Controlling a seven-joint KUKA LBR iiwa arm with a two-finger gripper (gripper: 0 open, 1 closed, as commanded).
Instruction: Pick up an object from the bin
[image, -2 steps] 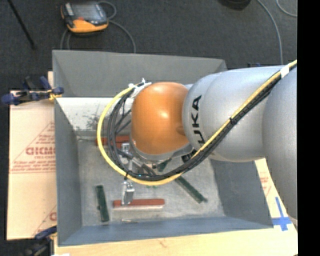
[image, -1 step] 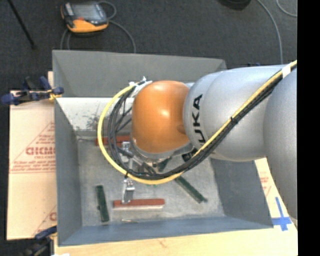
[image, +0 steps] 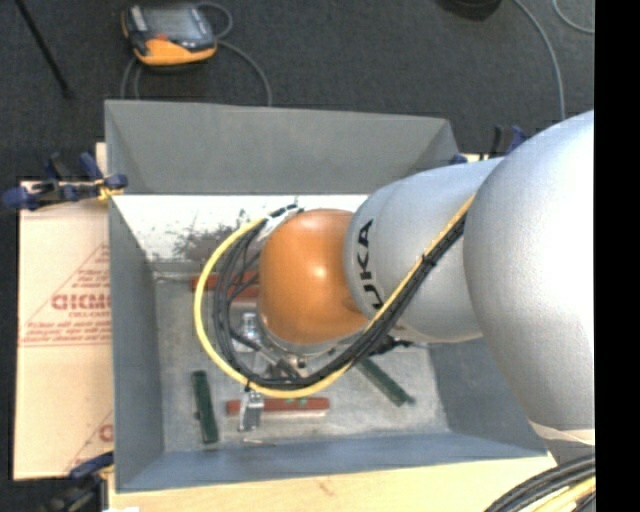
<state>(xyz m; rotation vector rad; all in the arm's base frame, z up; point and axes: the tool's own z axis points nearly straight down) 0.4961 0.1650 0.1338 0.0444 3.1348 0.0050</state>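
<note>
My gripper (image: 250, 410) hangs low over the front of the bin floor, below the orange cover. Its tip is right at the left end of a reddish-brown stick (image: 290, 405) that lies flat and crosswise. Whether it touches the stick is unclear. A dark green stick (image: 205, 408) lies just to the left, running front to back. Another green stick (image: 386, 384) lies slanted to the right, partly under the arm.
A short red piece (image: 201, 285) shows at the back left of the bin floor beside the cables. The arm and its orange cover hide the middle and right of the bin. Bare floor shows along the left wall.
</note>
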